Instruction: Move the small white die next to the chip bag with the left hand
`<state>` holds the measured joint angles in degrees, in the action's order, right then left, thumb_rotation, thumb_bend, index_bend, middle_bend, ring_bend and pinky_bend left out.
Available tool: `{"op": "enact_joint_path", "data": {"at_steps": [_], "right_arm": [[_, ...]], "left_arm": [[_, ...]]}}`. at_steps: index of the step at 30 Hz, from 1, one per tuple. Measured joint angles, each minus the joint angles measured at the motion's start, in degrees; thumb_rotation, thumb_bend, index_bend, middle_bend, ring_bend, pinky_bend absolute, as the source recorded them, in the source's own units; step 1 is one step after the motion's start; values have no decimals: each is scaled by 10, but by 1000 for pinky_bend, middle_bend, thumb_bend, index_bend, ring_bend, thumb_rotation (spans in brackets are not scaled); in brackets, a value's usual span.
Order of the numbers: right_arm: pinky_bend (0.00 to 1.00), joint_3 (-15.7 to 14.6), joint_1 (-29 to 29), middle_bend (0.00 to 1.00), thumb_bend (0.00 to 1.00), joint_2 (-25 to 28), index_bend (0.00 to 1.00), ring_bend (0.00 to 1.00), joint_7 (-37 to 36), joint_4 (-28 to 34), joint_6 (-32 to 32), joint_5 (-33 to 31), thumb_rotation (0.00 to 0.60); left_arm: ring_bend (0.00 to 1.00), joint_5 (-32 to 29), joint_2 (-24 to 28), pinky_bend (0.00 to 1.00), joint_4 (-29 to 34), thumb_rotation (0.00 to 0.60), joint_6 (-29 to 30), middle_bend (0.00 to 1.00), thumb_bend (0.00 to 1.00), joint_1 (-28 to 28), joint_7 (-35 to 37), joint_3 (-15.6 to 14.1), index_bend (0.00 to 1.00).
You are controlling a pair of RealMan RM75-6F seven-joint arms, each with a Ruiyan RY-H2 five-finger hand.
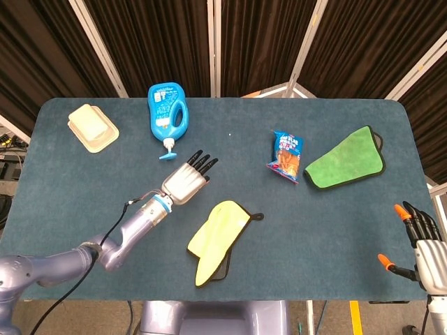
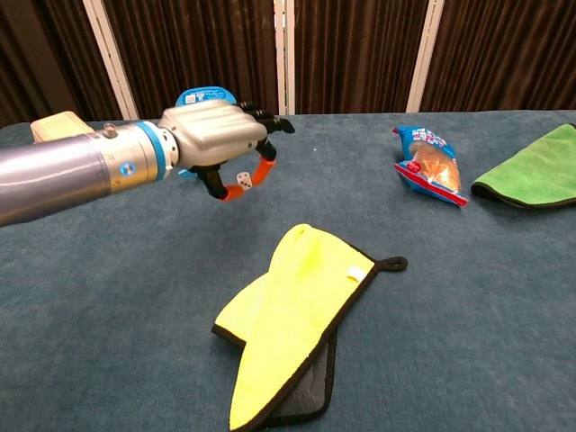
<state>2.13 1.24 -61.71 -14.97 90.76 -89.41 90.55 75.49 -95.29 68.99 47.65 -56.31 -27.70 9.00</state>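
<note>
white die (image 2: 242, 177), yellow cloth (image 2: 293, 311), green cloth (image 1: 345, 158)

In the head view the left hand (image 1: 187, 183) covers the die completely; only the chest view shows the die (image 2: 243, 178), small but clear, its black dots visible. There the left hand (image 2: 219, 137) also hides most of the blue bottle (image 2: 200, 94) behind it and part of the cream container (image 2: 52, 127) at 10 o'clock. The green cloth (image 2: 531, 171) is cut by the edge at 3 o'clock. The right hand (image 1: 421, 237) runs off the head view's bottom edge at 4 o'clock. The print on the chip bag (image 1: 286, 155) is too small to read.
</note>
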Motion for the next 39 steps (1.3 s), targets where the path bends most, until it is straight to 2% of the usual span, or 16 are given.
{"op": "enact_joint_path", "data": {"at_steps": [8, 12, 15, 28, 31, 34, 39], "right_arm": [[0, -7, -6, 0, 94, 2, 23, 0, 9, 8, -16, 18, 600], [0, -9, -8, 0, 95, 2, 23, 0, 10, 9, -20, 23, 600], [0, -10, -9, 0, 95, 2, 23, 0, 10, 10, -23, 26, 600], [0, -14, -12, 0, 94, 2, 23, 0, 20, 15, -33, 38, 600], [0, -12, -12, 0, 95, 3, 23, 0, 17, 13, -31, 33, 600], [0, -8, -10, 0, 95, 2, 23, 0, 13, 9, -23, 20, 600], [0, -2, -5, 0, 95, 0, 23, 0, 14, 5, -9, 4, 600]], "left_arm": [[0, -13, 83, 0, 137, 600, 32, 0, 459, 12, -60, 9, 537], [0, -28, 101, 0, 163, 600, 38, 0, 420, 16, -75, 9, 333], [0, -29, 108, 0, 173, 600, 44, 0, 387, 19, -76, 7, 225], [0, -27, 142, 0, 220, 600, 94, 0, 339, 50, -72, -2, 139], [0, -27, 148, 0, 236, 600, 122, 0, 289, 71, -68, -7, 87], [0, -18, 156, 0, 259, 600, 172, 0, 226, 108, -68, -25, 44], [0, 27, 166, 0, 290, 600, 304, 0, 193, 208, -71, -82, 2]]}}
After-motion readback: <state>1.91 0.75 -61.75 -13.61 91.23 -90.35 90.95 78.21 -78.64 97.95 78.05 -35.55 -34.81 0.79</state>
